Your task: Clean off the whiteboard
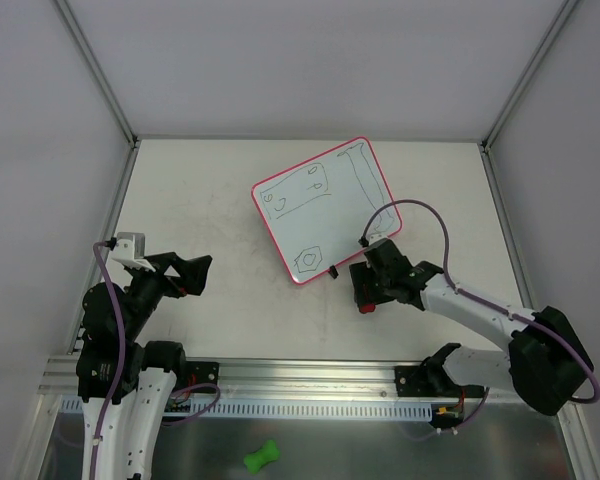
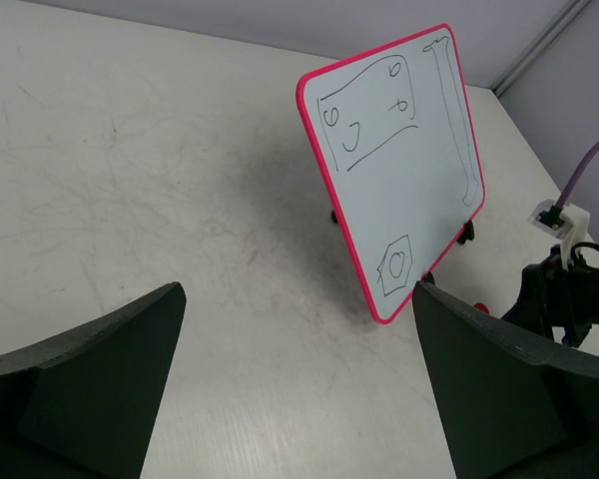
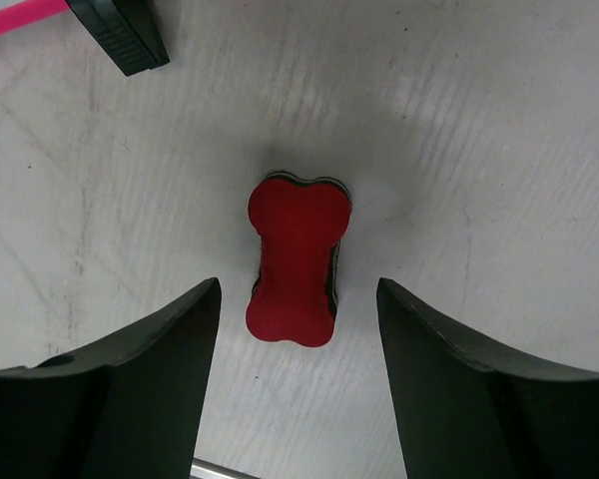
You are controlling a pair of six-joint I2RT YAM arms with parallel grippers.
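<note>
The whiteboard (image 1: 320, 205), white with a pink-red frame and dark marker doodles, stands tilted on small black feet mid-table; it also shows in the left wrist view (image 2: 399, 160). A red bone-shaped eraser (image 3: 295, 259) lies flat on the table just off the board's near right corner. My right gripper (image 3: 298, 304) is open right over it, one finger on each side of its near end, not touching. In the top view the right gripper (image 1: 365, 290) hides most of the eraser (image 1: 367, 307). My left gripper (image 1: 195, 272) is open and empty, left of the board.
One black foot (image 3: 120, 35) and a strip of pink frame (image 3: 20, 18) of the board lie just beyond the eraser. A green bone-shaped object (image 1: 262, 457) lies below the front rail. Grey walls enclose the table on three sides.
</note>
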